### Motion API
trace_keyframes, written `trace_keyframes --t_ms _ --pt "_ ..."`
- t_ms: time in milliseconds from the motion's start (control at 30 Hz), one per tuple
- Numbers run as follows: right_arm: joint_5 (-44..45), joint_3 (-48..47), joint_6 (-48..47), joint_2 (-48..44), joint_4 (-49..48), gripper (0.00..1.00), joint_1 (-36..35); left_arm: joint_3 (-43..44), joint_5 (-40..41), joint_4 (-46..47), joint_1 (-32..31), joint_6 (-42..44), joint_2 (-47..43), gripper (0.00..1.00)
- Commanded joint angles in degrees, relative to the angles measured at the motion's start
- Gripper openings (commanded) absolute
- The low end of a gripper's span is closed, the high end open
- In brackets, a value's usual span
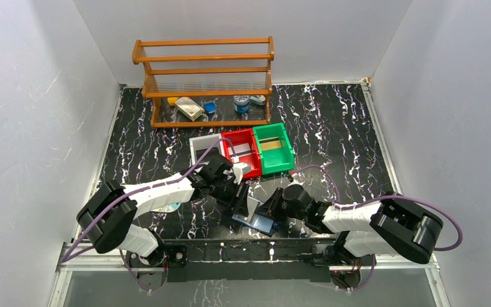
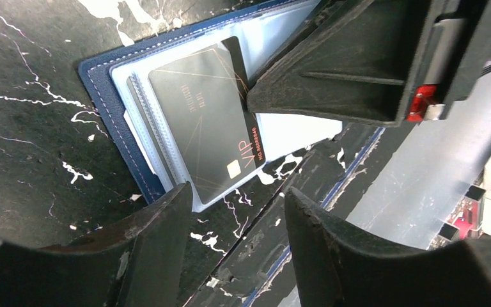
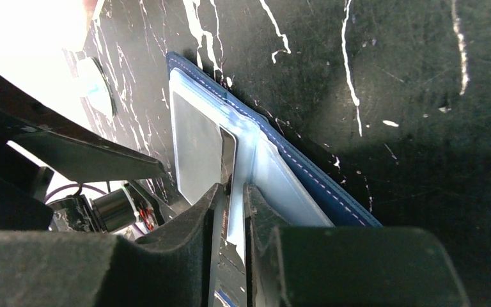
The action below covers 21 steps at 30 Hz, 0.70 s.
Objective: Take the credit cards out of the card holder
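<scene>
Card holder (image 2: pixel 99 77) lies open, right pincer (image 3: pixel 234 189) part open over its clear sleeve page, left pincer (image 2: pixel 236 192) released.

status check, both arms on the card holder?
Left gripper open, empty, hovering at the edge of the card holder. Right gripper part open over a clear sleeve page. Black VIP card not yet out. Right finger crowds its far edge.

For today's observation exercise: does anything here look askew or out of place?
Yes. The flat black VIP card sits askew, partly out of its clear plastic sleeve in the open dark navy folding card holder.
</scene>
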<state>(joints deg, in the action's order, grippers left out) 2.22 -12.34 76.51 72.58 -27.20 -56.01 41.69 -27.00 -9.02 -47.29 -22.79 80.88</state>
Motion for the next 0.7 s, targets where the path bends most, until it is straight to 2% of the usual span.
trace_keyframes --t_ms 0,133,300,500,667 --pt "-0.96 1.49 0.74 1.36 -5.66 0.25 -0.23 1.06 1.58 -0.12 -1.35 0.08 0.91 0.51" --pt "-1.31 1.46 0.92 2.07 -6.51 0.25 -0.15 1.02 2.36 -0.37 -1.65 0.38 2.11 0.43" --pt "-3.19 2.31 1.52 2.84 -11.23 0.25 -0.02 -0.20 2.64 0.01 -1.99 -0.33 2.59 0.38" --pt "-3.48 2.82 2.42 3.09 -13.07 0.26 0.24 -1.00 4.94 -0.52 -2.04 -0.37 1.71 0.39" --pt "-3.67 3.11 2.72 3.91 -13.22 0.27 0.55 0.36 7.39 -1.56 -2.06 0.40 -1.92 0.47"
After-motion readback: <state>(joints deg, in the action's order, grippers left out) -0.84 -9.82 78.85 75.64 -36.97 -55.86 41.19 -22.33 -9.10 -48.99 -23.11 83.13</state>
